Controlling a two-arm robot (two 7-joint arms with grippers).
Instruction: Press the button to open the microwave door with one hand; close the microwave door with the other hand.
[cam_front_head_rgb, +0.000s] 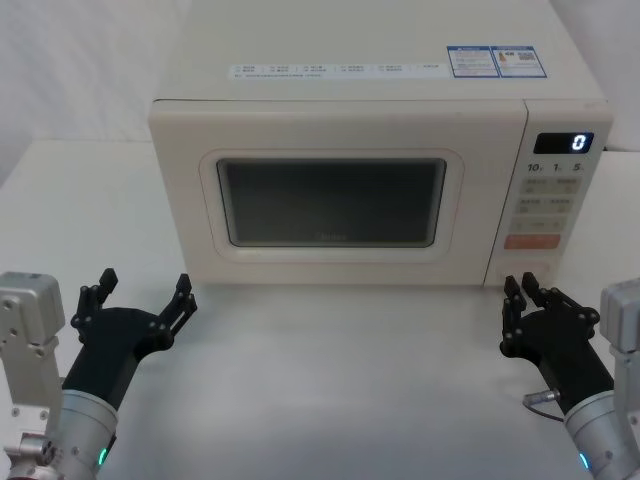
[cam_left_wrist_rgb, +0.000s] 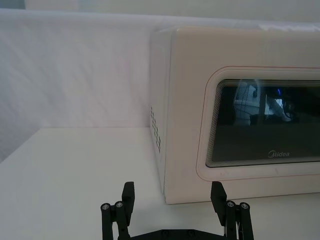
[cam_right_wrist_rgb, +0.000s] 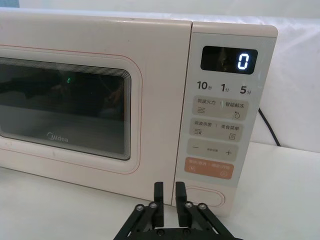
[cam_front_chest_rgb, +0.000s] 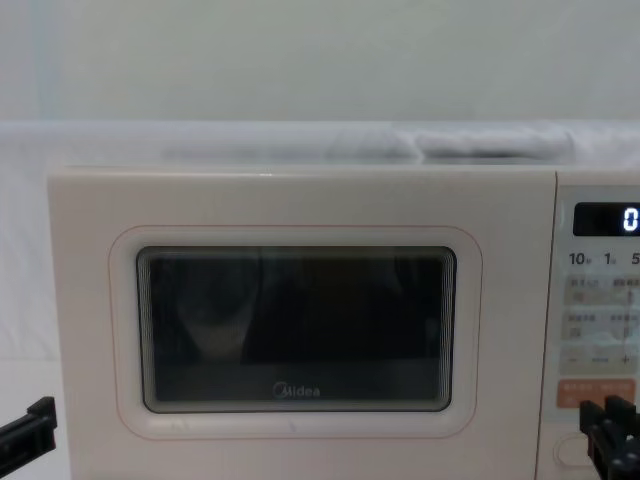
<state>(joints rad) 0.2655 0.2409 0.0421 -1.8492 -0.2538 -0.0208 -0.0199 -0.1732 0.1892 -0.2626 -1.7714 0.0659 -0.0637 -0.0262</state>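
Observation:
The cream microwave stands mid-table with the microwave door (cam_front_head_rgb: 330, 200) (cam_front_chest_rgb: 295, 330) (cam_right_wrist_rgb: 75, 100) (cam_left_wrist_rgb: 260, 125) flush and closed, dark window and "Midea" logo facing me. The button (cam_right_wrist_rgb: 207, 197) (cam_front_head_rgb: 532, 273) is the wide pill key at the foot of the keypad strip. My right gripper (cam_front_head_rgb: 520, 300) (cam_right_wrist_rgb: 169, 196) (cam_front_chest_rgb: 610, 425) hovers just in front of that key, fingers together and holding nothing, apart from the panel. My left gripper (cam_front_head_rgb: 145, 295) (cam_left_wrist_rgb: 172, 202) sits open near the microwave's front left corner, touching nothing.
An orange key (cam_right_wrist_rgb: 209, 167) lies just above the button, and the display (cam_right_wrist_rgb: 229, 59) reads 0. A black cable (cam_right_wrist_rgb: 267, 127) runs behind the microwave on the right. White table (cam_front_head_rgb: 330, 380) spreads in front, between the arms.

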